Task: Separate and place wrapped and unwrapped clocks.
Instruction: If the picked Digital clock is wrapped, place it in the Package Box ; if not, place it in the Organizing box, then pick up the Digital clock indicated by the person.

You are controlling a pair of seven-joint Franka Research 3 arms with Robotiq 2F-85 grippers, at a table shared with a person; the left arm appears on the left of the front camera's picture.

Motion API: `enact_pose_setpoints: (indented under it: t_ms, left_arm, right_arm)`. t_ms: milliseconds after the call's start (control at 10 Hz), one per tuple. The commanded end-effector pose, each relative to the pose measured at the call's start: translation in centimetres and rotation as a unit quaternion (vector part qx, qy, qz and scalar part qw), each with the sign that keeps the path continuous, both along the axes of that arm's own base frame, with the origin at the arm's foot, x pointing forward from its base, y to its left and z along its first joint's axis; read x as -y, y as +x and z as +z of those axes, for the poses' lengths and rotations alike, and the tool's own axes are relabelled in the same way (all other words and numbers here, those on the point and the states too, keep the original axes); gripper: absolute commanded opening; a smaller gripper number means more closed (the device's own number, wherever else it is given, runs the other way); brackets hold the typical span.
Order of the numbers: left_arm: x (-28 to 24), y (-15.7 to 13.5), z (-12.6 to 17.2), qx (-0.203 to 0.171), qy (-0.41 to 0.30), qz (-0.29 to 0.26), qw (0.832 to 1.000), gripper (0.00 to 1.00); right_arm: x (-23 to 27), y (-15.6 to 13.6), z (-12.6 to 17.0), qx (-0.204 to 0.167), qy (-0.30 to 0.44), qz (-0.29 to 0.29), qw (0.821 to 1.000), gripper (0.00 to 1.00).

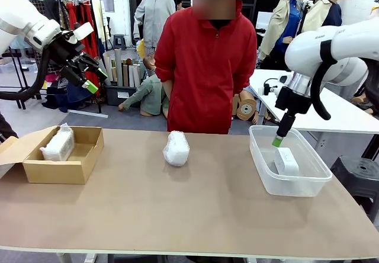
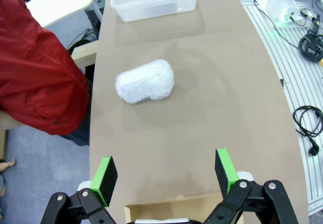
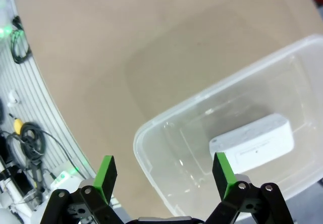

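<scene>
An open brown cardboard box point(image 1: 56, 171) holds one crinkly plastic-wrapped white lump point(image 1: 58, 146), a clear plastic tub point(image 1: 296, 186) holds the bare white block clock point(image 1: 286, 160), and the left gripper point(image 2: 164, 164) and right gripper point(image 3: 161, 166) gape empty.

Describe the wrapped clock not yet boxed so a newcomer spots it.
On the brown table, look between the cardboard box and the clear tub. Midway, before the person in red, lies the wrapped clock. It alone sits on bare tabletop, a crinkly white lump in no container.
</scene>
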State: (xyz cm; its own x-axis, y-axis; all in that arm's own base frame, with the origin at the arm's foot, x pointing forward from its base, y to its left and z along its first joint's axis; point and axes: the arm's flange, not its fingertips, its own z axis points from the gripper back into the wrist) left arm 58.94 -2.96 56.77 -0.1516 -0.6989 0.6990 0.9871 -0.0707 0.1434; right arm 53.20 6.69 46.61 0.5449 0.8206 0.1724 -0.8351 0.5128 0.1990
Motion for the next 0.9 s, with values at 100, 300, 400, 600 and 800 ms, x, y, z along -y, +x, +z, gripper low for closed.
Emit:
enact_pose_setpoints:
  t_ms: [100,300,400,600,800]
  left_arm:
    - [-0.1,-0.2,0.1,0.001,0.000,0.000,1.000,1.00]
    - [-0.1,-0.2,0.1,0.001,0.000,0.000,1.000,1.00]
    - [-0.1,-0.2,0.1,0.001,0.000,0.000,1.000,1.00]
    - [-0.1,-0.2,0.1,0.001,0.000,0.000,1.000,1.00]
    - [-0.1,-0.2,0.1,0.001,0.000,0.000,1.000,1.00]
  right_arm:
    - [0.3,1.0,0.6,0.038,0.085,0.048,0.994,1.00]
    - [-0.2,1.6,1.0,0.082,0.118,0.076,0.987,1.00]
    - [-0.7,1.2,1.6,0.102,0.152,0.087,0.979,1.00]
    - [-1.2,1.8,3.0,0.126,0.186,0.103,0.969,1.00]
    - [-1.2,3.0,4.9,0.156,0.236,0.119,0.952,1.00]
